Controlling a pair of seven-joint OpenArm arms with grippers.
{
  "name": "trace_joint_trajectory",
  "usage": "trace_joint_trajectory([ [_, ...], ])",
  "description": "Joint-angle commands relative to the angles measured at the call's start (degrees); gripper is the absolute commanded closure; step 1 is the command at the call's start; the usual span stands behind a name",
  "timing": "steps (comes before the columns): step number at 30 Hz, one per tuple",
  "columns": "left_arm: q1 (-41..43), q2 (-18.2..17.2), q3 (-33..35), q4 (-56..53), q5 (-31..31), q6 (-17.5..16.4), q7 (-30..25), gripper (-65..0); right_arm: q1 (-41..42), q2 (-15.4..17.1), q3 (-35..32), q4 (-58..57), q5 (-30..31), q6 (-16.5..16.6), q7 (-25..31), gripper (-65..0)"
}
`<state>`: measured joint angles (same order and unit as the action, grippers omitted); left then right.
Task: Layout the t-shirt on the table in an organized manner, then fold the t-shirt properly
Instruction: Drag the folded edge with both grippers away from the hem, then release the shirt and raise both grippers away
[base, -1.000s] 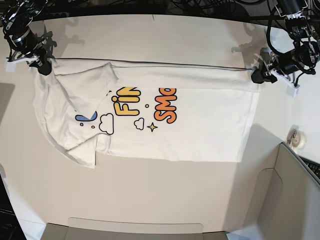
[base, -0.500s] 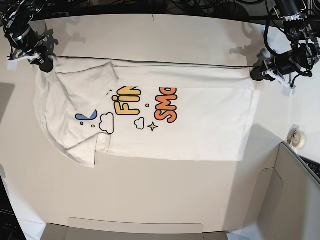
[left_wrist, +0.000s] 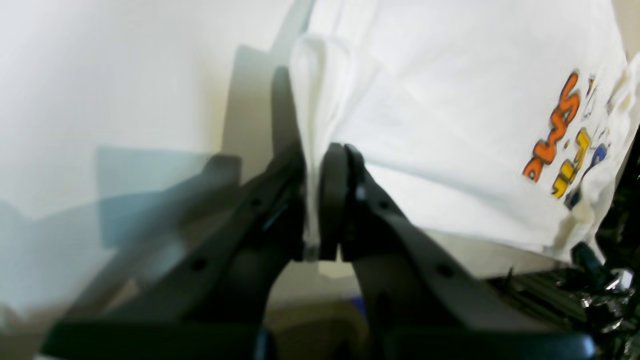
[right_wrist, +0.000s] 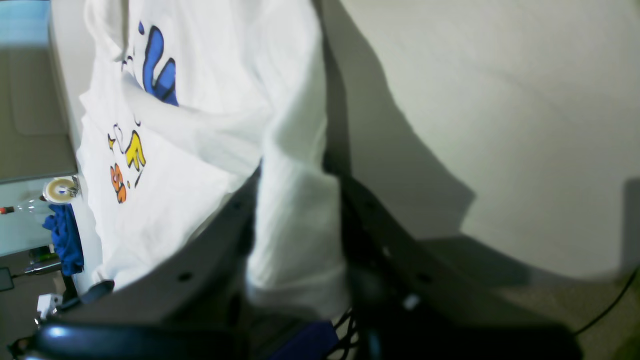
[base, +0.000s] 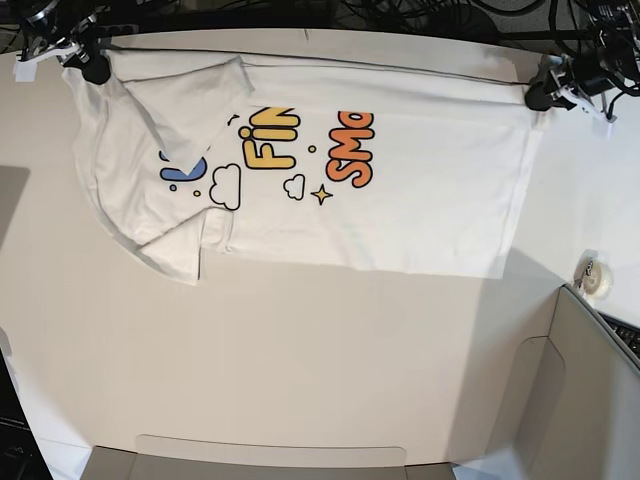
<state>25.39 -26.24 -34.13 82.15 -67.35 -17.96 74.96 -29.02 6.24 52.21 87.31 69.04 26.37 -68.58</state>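
The white t-shirt (base: 430, 200) hangs stretched by its far edge between both grippers, print facing up. Its lower part lies on the off-white table (base: 300, 350). A sleeve is folded over the blue lettering at the left. My left gripper (base: 540, 97) is at the far right in the base view. It is shut on a thin pinch of the t-shirt (left_wrist: 450, 125), which runs up between the black fingers (left_wrist: 335, 200). At the far left, my right gripper (base: 95, 70) is shut on a thick fold of the t-shirt (right_wrist: 210, 150).
A roll of tape (base: 598, 277) lies near the table's right edge. Grey-beige panels stand at the lower right (base: 590, 400) and along the front edge (base: 270, 460). Black cables hang behind the far edge. A blue cloth (right_wrist: 62, 240) shows off the table.
Both grippers have moved toward the table's far edge, pulling the shirt's upper edge with them. The whole shirt has slid that way and its top edge is now taut.
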Motion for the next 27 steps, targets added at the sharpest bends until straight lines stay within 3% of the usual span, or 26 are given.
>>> trace_joint_trajectory([
  [1, 1.7, -0.7, -0.2, 1.4, 1.4, 0.3, 1.5, 0.0, -2.1, 0.1, 0.2, 0.0, -9.4, -1.5, -4.0, -1.8],
  [12, 6.2, 3.3, -3.0, 3.3, -1.1, 0.3, 1.6, 0.0, -2.5, 0.1, 0.2, 6.5, -9.6, -1.8, -4.0, -1.8],
  [19, 6.0, 3.3, -3.2, 3.3, -1.2, 0.3, 1.6, -2.4, -2.5, 0.1, 0.2, 6.6, -9.6, -1.8, -4.0, -3.3],
  [24, 5.8, 3.3, -3.4, 3.3, -1.2, 0.3, 1.6, -20.2, -2.7, 0.1, 0.3, 6.7, -9.6, -1.8, -4.0, -21.0],
  [27, 5.8, 3.3, -3.5, 3.3, -0.9, 0.4, 1.0, -25.0, -2.6, 0.1, 0.5, 6.7, -9.6, -1.8, -4.0, -28.4],
])
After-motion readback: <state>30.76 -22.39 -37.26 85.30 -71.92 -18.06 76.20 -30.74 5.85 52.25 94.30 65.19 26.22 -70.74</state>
